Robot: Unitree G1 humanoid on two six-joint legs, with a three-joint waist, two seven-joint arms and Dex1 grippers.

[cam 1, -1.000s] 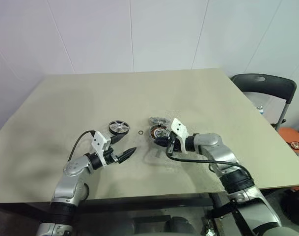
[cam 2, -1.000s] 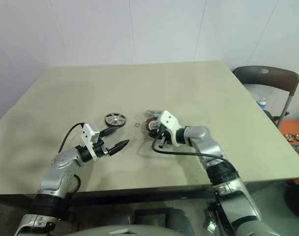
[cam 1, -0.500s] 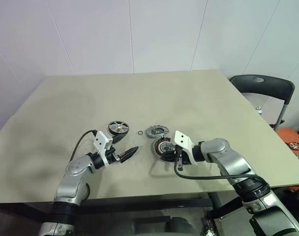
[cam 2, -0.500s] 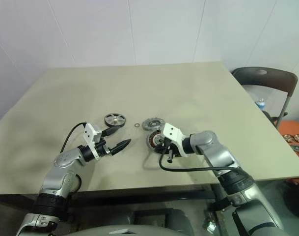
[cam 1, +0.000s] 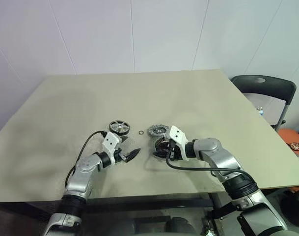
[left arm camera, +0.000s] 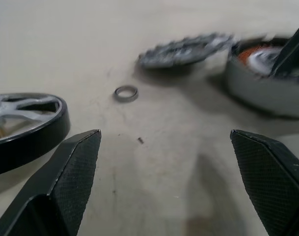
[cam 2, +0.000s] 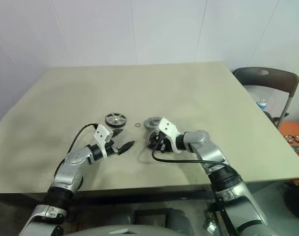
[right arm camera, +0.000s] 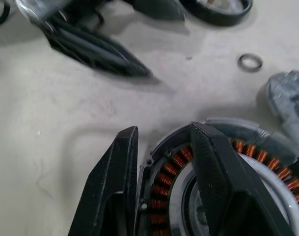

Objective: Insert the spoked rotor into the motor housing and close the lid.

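Right claw (right arm camera: 161, 162) straddles the motor housing (right arm camera: 228, 182) rim, which has dropped back beside the lid (cam 1: 158, 131) on the surface (cam 1: 198, 98). Left claw (left arm camera: 164, 162), spread wide, has dipped lower near the spoked rotor (cam 1: 118, 127).

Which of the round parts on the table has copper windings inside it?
The motor housing, with the right gripper straddling its wall. The spoked rotor is black-rimmed; the lid is silvery and notched.

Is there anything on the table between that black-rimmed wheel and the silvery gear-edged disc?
Yes, a tiny ring lies on the table between the spoked rotor and the lid, apart from both; the left wrist view shows it too.
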